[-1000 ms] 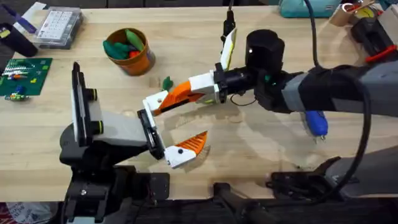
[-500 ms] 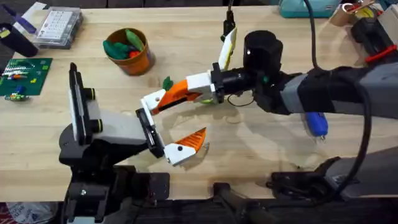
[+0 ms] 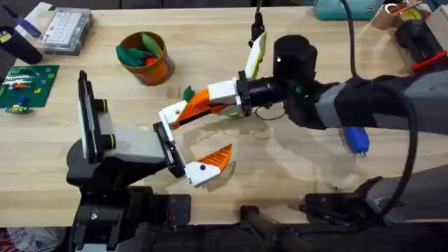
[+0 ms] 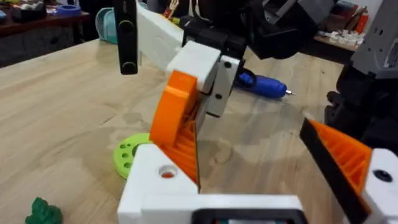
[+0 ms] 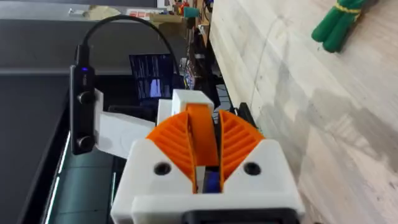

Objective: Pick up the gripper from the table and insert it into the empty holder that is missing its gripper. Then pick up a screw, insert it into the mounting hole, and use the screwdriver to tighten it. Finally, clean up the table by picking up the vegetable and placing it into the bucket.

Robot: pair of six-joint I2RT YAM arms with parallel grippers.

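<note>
Right hand [image 3: 199, 104] letting go of gripper [image 3: 203, 103]

Gripper [image 3: 204, 103]: orange ribbed finger, white base, between the right gripper's opening fingers, base at the holder [image 3: 173, 113].
Screwdriver [image 3: 355, 138]: blue, lying on desk.
Vegetable [image 3: 187, 92]: small, dark green, on desk.
Bucket [image 3: 145, 57]: orange, upright, holding toy produce.

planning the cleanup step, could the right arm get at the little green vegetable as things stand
Probably not yet. The vegetable lies bare on the table beside the right gripper, so the path looks free, but that gripper is only just opening around the orange gripper at the holder and would have to let go first.
</note>
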